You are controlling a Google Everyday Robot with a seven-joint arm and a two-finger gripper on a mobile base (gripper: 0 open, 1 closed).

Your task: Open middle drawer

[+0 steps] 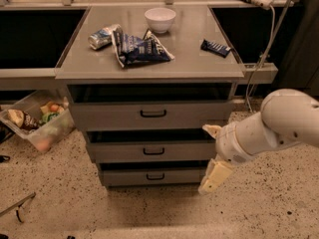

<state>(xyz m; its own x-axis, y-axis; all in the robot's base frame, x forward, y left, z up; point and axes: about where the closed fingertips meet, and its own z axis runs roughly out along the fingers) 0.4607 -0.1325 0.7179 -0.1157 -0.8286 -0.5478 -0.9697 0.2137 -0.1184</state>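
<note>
Bench [194, 59]: housing drawers beneath top. Middle drawer [114, 152]: sitting below bench front edge, between top drawer [109, 115] and bottom drawer [119, 177]. Claw [212, 153]: hanging spread under bench front-right corner, beside drawer's right end, likely lining up for black loop handle [153, 151].

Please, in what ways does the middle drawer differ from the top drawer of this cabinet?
The middle drawer is as wide as the top drawer, but looks smaller from here. The top drawer sits directly under the countertop; the middle drawer lies below it. The gripper, jaws apart, hangs by the middle drawer's right end, not the top drawer's. Both have grey fronts with a small black loop handle at the centre.
</note>
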